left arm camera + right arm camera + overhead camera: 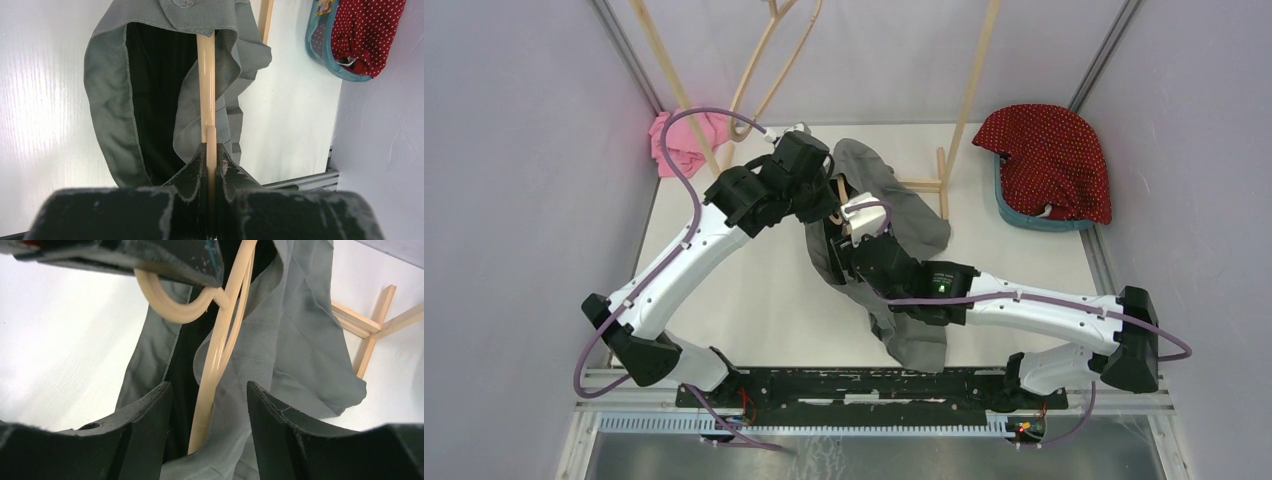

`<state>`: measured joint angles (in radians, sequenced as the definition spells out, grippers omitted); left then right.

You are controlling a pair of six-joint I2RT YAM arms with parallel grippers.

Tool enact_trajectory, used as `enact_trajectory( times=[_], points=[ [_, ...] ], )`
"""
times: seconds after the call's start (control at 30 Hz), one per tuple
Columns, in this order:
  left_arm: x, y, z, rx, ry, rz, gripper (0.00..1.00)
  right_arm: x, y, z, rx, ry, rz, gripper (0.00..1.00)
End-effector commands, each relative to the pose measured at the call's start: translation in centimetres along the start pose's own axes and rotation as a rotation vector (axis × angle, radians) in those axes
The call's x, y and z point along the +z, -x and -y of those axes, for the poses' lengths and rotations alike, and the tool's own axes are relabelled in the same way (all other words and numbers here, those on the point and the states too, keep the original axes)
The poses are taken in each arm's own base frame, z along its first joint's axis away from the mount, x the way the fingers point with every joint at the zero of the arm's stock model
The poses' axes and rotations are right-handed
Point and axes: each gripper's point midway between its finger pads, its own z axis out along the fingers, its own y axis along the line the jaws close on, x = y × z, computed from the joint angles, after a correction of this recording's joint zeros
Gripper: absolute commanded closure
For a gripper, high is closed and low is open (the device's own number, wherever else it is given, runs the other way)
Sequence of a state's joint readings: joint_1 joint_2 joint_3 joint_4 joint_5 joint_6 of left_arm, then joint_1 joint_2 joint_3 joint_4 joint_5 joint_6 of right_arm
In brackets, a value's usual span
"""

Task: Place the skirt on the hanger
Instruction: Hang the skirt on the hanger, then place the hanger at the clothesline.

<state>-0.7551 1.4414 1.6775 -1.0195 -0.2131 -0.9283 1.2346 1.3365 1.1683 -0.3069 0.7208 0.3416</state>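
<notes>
Within open right hand (207, 395), hanger (214, 367) and skirt (295, 340); left hand (211, 150) clamping hanger

The skirt (914, 215) sits mid-table, draped around the hanger (206, 75) — basket (1016, 212) back right, cloth (682, 146) back left.

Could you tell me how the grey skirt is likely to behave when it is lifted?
Probably floppy: the grey skirt hangs in soft folds around the hanger. Likely light, as thin fabric. It may slip along that smooth bar.
</notes>
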Motion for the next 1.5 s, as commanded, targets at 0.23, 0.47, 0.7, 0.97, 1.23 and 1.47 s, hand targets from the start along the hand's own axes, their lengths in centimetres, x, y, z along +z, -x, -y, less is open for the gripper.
enact_trajectory(
  times=[0.23,0.47,0.7,0.97,1.23,1.47],
  points=[
    [-2.6,2.8,2.3,-0.140,-0.104,0.112,0.97,0.1,0.6,0.1,0.054,-0.076,0.052,0.52],
    [-4.0,3.1,3.1,-0.164,-0.160,0.113,0.97,0.0,0.2,1.5,0.027,-0.137,0.056,0.60],
    [-5.3,3.6,3.8,-0.180,-0.208,0.123,0.97,0.0,0.3,1.8,0.019,-0.151,0.057,0.67],
    [-5.3,4.1,3.7,-0.129,-0.211,0.155,0.67,-1.3,1.9,2.3,0.005,-0.110,0.081,0.99],
    [-8.3,6.1,4.0,-0.016,-0.301,0.285,0.43,-3.3,2.1,2.0,0.023,0.025,0.037,0.99],
    [-12.9,7.3,3.4,0.104,-0.370,0.384,0.39,-5.1,4.5,3.3,0.146,0.149,0.011,0.99]
  ],
)
